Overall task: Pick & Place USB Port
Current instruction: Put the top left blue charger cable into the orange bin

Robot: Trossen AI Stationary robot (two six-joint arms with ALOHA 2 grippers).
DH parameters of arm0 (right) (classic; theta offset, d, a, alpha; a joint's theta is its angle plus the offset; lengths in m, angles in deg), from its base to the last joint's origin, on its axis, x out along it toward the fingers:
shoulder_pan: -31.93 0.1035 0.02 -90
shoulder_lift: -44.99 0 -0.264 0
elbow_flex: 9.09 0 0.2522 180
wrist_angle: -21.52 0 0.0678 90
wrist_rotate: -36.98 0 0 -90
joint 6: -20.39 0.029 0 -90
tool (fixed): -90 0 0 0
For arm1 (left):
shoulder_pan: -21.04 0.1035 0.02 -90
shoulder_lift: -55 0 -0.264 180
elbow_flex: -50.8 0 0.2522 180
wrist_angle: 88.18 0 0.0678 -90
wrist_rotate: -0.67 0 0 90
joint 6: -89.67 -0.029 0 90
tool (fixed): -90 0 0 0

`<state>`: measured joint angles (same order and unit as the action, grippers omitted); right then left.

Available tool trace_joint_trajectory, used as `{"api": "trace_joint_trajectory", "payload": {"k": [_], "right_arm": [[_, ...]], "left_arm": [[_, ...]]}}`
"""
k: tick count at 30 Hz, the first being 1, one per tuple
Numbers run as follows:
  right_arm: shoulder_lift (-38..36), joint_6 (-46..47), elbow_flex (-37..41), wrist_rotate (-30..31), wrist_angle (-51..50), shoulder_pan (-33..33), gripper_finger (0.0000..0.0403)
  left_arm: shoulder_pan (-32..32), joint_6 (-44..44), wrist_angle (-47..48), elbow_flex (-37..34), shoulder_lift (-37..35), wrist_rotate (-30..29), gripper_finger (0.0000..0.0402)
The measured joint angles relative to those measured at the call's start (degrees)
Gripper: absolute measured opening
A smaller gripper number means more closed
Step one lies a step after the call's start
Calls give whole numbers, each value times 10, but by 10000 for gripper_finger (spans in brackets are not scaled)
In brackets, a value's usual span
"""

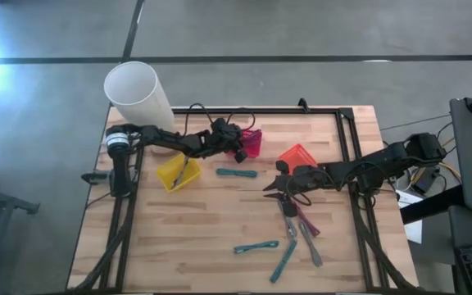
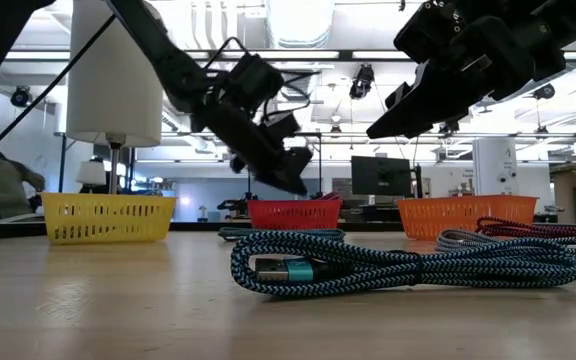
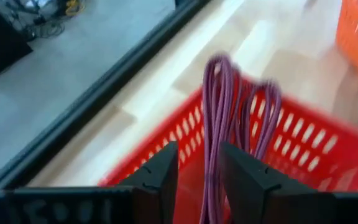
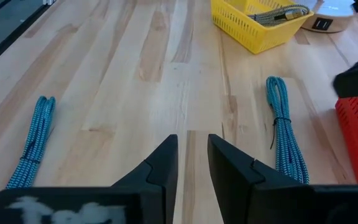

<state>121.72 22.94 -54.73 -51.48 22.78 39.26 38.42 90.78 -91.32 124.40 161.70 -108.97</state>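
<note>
My left gripper point(image 1: 240, 152) hangs above the red basket point(image 1: 254, 141) near the table's far edge. It is opening around a coiled purple USB cable point(image 3: 215, 93), whose looped end reaches out past the fingers over the red basket point(image 3: 291, 130). My right gripper point(image 1: 270, 187) hovers over bare wood at mid-table, beside the orange basket point(image 1: 297, 154). In its wrist view the right gripper point(image 4: 192, 149) shows a narrow gap with nothing in it. Teal cable bundles point(image 4: 283, 130) point(image 4: 33, 140) lie flat on the table on either side of it. My left gripper point(image 3: 197, 155) has the purple cable bundle loose between its two fingers, with several strands point(image 3: 211, 163) running along the gap. The looped end point(image 3: 219, 65) sticks forward beyond the fingertips over the red basket. I cannot tell whether that end touches the basket.
A yellow basket point(image 1: 177, 173) with a cable inside sits left of the red one. A white cylinder point(image 1: 138, 94) stands at the far left corner. More cables lie toward the near edge: teal ones point(image 1: 256, 246) and grey and maroon ones point(image 1: 300, 223). Bare wood lies near left.
</note>
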Motion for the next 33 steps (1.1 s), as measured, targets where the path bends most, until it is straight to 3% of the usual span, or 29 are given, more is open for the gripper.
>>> {"api": "trace_joint_trajectory", "payload": {"k": [6, 14, 22, 33], "right_arm": [[0, 0, 0, 0, -1, 0, 90], [0, 0, 0, 21, 2, -1, 96], [0, 31, 0, 53, 7, -1, 98], [0, 48, -2, 65, 19, -1, 115]], "left_arm": [[-22, -36, 60, 60, -11, 3, 126], [-76, -83, 222, 104, -52, 10, 125], [-143, -28, 354, 100, -139, 16, 109], [-229, 36, 338, 5, -234, 17, 99]]}}
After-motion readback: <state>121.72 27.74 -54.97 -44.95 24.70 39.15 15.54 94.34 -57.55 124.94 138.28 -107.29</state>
